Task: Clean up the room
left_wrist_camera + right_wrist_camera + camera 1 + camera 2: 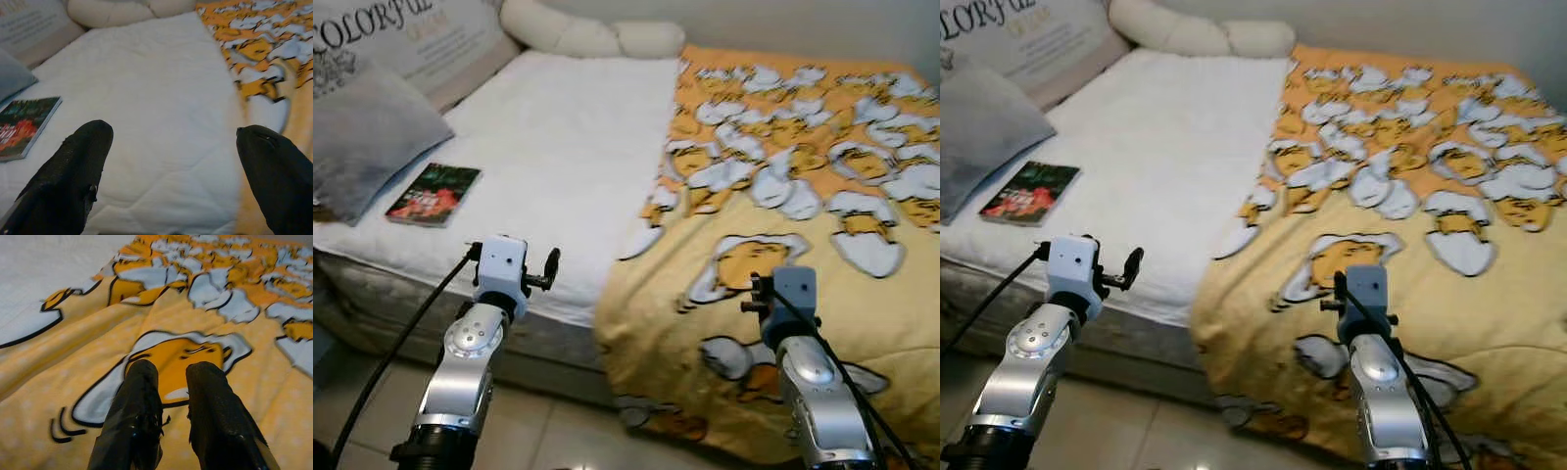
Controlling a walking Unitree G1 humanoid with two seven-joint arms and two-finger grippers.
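Note:
A yellow blanket (822, 225) with a white and orange cartoon print covers the right half of the bed and hangs over its near edge. The left half is bare white mattress cover (558, 137). A book (433, 193) with a red and green cover lies flat near the bed's left edge, beside a grey pillow (362, 142). My left gripper (173, 134) is open and empty, held over the near edge of the white part. My right gripper (172, 368) is slightly open with nothing in it, just above the blanket's near part.
A long cream pillow (592, 37) lies across the head of the bed. A printed cushion (421, 34) leans at the back left. Pale floor tiles (538, 431) run along the bed's near side below my arms.

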